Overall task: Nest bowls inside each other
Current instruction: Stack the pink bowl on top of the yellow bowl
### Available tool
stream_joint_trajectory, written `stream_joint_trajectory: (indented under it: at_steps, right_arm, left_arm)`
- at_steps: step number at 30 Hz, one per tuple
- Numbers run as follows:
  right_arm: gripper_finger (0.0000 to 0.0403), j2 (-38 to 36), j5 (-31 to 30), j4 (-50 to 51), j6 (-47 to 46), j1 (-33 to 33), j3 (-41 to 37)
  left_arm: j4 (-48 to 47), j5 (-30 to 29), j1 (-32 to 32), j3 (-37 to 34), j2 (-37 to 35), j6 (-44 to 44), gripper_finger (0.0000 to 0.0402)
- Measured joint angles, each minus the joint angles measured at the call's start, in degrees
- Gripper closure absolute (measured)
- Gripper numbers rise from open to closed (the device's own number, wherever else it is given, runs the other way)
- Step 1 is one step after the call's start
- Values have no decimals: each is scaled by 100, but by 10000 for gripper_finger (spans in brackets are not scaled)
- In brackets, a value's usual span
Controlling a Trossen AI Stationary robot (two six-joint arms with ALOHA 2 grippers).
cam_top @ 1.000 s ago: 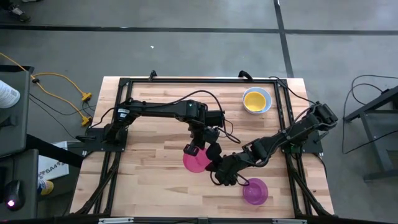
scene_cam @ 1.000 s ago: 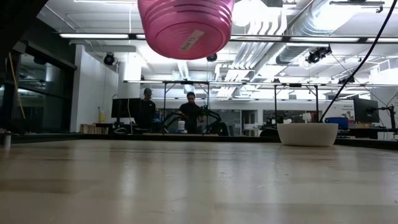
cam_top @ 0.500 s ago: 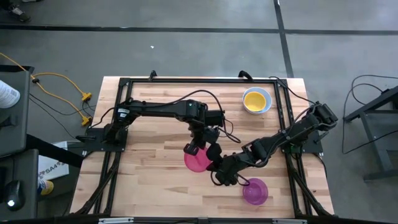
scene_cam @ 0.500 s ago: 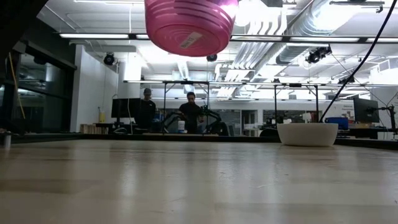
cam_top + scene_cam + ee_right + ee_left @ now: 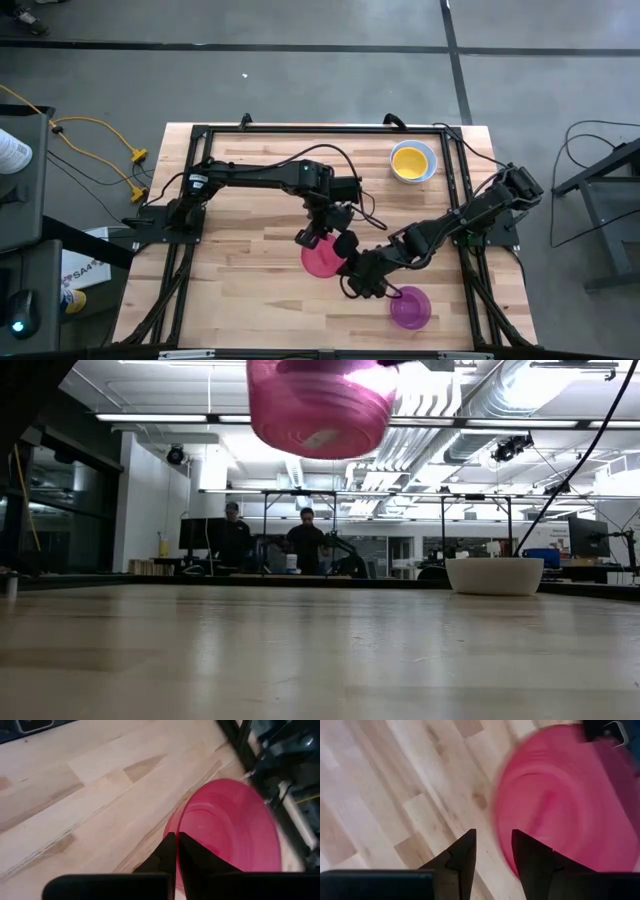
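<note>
Left arm reaches from the left side toward mid-counter, wrist bent downward; left hand (image 5: 318, 237) points down, fingers (image 5: 462, 857) spread with a clear gap between them. Right arm extends diagonally from the right edge toward centre, elbow low; right hand (image 5: 352, 272) clamped, its fingers (image 5: 169, 851) pressed together.

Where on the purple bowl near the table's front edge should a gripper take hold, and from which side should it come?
Take the purple bowl by its thin rim, coming straight down from above, one finger inside the wall and one outside. It stands upright, mouth up, and looks too wide to span. The right gripper holds the pink bowl by its rim likewise.
</note>
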State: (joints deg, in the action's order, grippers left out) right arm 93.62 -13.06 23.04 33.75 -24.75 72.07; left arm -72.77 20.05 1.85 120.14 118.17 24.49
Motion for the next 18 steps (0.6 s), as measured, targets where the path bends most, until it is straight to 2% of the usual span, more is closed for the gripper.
stream_joint_trajectory:
  at_steps: [8,14,18]
  right_arm:
    - [400,0,171,296,-233,4,-2]
    - [400,7,591,419,-380,17,-4]
    - [400,4,595,461,-452,15,-4]
  left_arm:
    - [117,-10,7,0,-9,149,274]
    - [443,38,31,9,-14,323,274]
    - [602,42,20,9,-72,425,274]
